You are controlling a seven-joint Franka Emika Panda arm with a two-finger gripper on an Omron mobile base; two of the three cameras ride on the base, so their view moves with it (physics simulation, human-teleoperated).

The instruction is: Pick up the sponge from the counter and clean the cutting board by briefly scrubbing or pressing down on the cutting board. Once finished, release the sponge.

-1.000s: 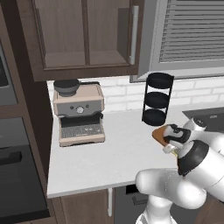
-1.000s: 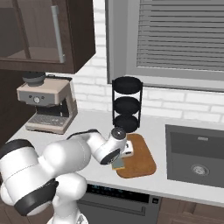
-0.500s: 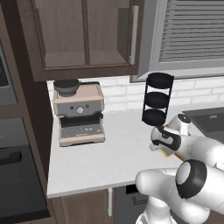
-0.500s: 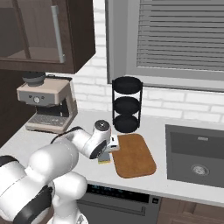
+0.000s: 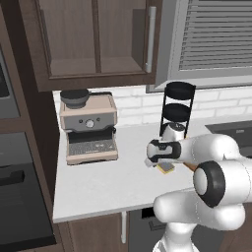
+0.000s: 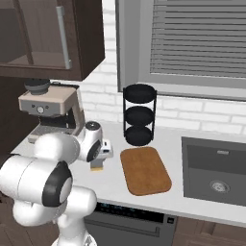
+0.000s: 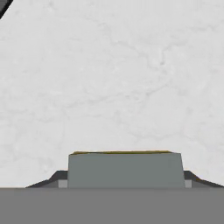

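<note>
Gripper: your two-finger gripper [image 6: 98, 162] hangs over the white-grey worktop [image 5: 98, 179], left of the reddish-brown wooden cutting board [image 6: 144, 169], clenched on the sponge.
Sponge: the small grey-green block with a yellow base [image 7: 125, 169] sits between your fingertips, off the board [image 5: 166, 167].
Hidden: your arm covers most of the board in the left base view.
Hand view: you see the sponge's grey-green face against bare worktop.
</note>
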